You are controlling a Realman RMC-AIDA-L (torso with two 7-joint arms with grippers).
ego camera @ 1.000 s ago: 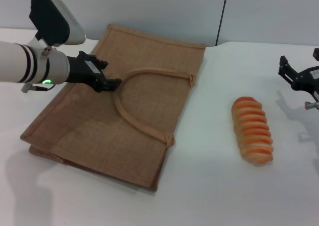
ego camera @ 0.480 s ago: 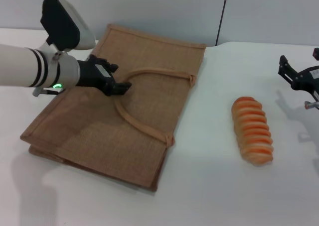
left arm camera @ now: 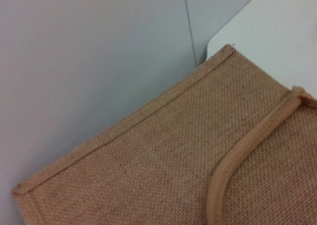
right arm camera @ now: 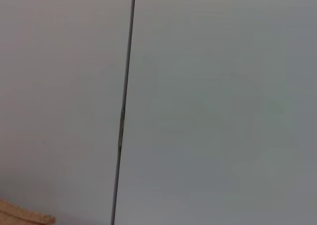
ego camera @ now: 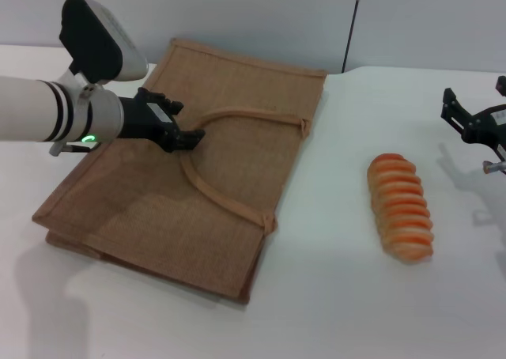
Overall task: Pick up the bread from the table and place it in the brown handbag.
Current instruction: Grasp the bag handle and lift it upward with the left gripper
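Observation:
The bread (ego camera: 401,207), an orange-tan ridged loaf, lies on the white table (ego camera: 332,296) to the right of the brown handbag (ego camera: 237,106). The handbag lies flat, its arched handle (ego camera: 213,193) resting on top. My left gripper (ego camera: 188,140) is low over the bag, at the left bend of the handle. The left wrist view shows the bag's far corner (left arm camera: 225,51) and a stretch of handle strap (left arm camera: 237,160). My right gripper (ego camera: 474,98) hangs open at the right edge, beyond the bread and apart from it.
A grey wall panel with a vertical seam (ego camera: 352,27) stands behind the table. White tabletop lies between the bag and the bread and in front of both. The right wrist view shows only the wall (right arm camera: 198,106) and a sliver of the bag (right arm camera: 20,217).
My left gripper moved right and slightly down to the handle's bend, then eased back a little to the left. The bread, bag and right arm have not moved.

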